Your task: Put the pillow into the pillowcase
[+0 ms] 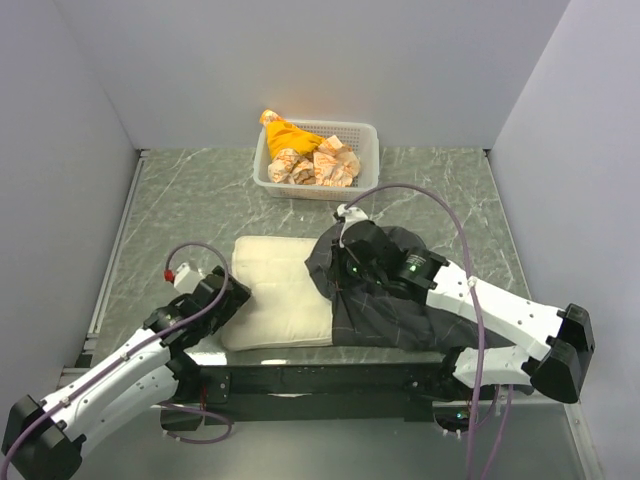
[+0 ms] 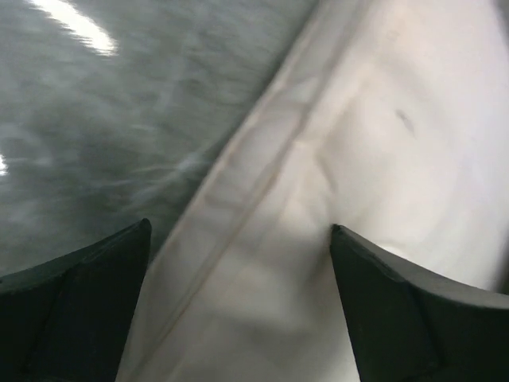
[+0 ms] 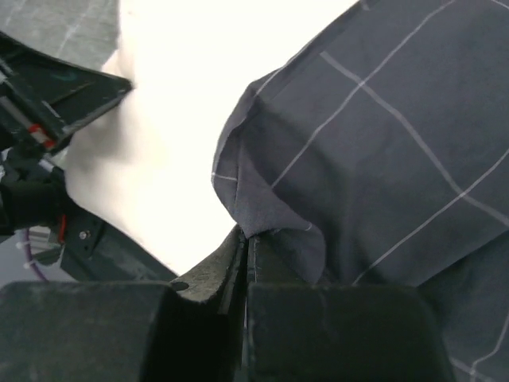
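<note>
The cream pillow (image 1: 282, 290) lies flat near the table's front edge. Its right end is covered by the dark checked pillowcase (image 1: 390, 300). My right gripper (image 1: 348, 268) is shut on the pillowcase's open edge (image 3: 262, 219), with the bright pillow (image 3: 183, 95) to its left. My left gripper (image 1: 232, 290) is open at the pillow's left end. In the left wrist view its fingers straddle the pillow's seamed edge (image 2: 238, 263), one finger (image 2: 87, 302) over the table and the other on the pillow. The bear face and tag do not show.
A white mesh basket (image 1: 368, 135) with orange-and-white cloth bundles (image 1: 305, 155) stands at the back centre. Grey walls close in on the left, back and right. The marbled green tabletop (image 1: 190, 200) lies around the pillow.
</note>
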